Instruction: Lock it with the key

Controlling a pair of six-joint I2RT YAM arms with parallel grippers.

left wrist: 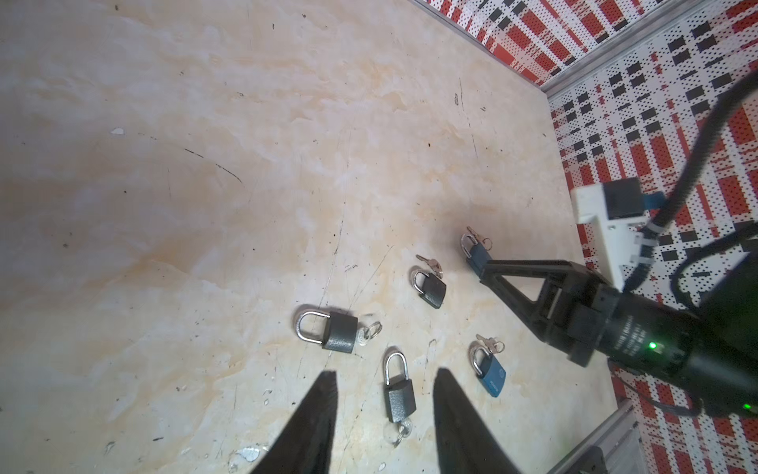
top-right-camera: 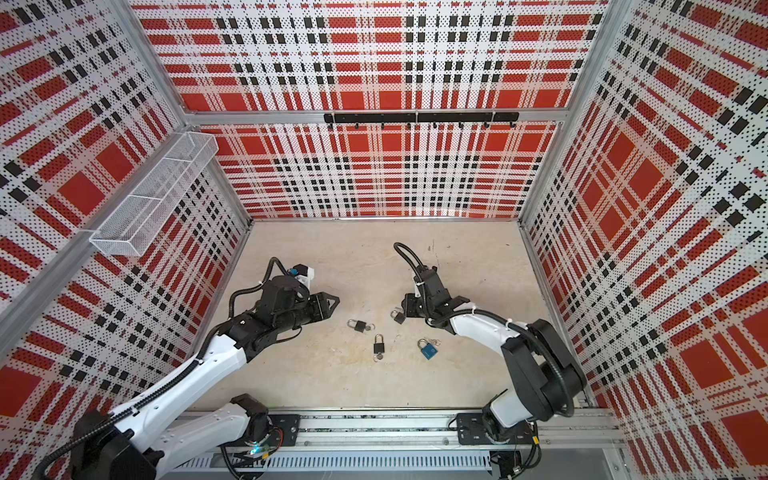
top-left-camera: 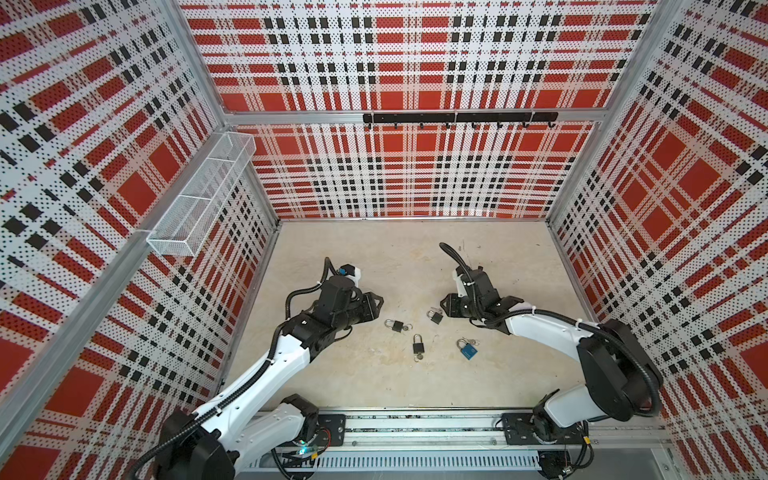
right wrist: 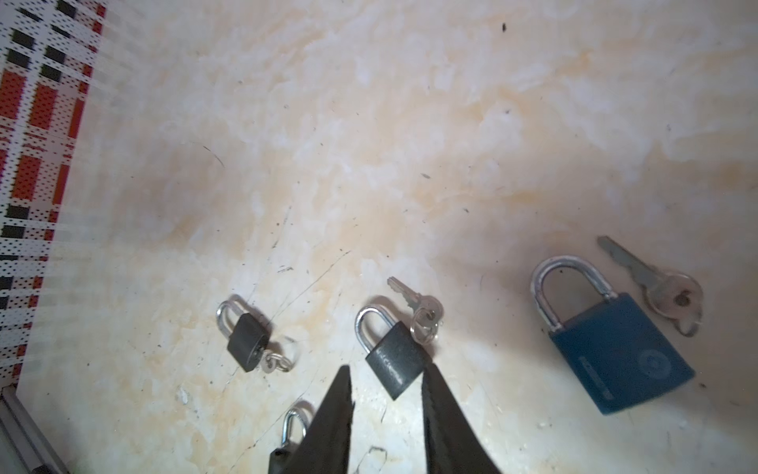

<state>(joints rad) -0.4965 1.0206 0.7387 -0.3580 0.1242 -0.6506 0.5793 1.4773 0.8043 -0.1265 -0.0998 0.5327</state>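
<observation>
Two arms reach inward over the table (top-left-camera: 415,257); left gripper (top-left-camera: 377,302) and right gripper (top-left-camera: 445,304) are spread, empty. Only wrist views show the blue padlock (right wrist: 615,353) by the right gripper.

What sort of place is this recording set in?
Most likely a purpose-built robot test cell, not a home or workshop. Plaid-printed perforated wall panels in aluminium framing close in three sides, two robot arms sit on a base rail, and small padlocks lie on the marble-look tabletop.

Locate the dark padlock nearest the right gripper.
The dark padlock lies just right of table centre in both top views, at the right gripper tips, with a blue padlock nearer the front.
</observation>
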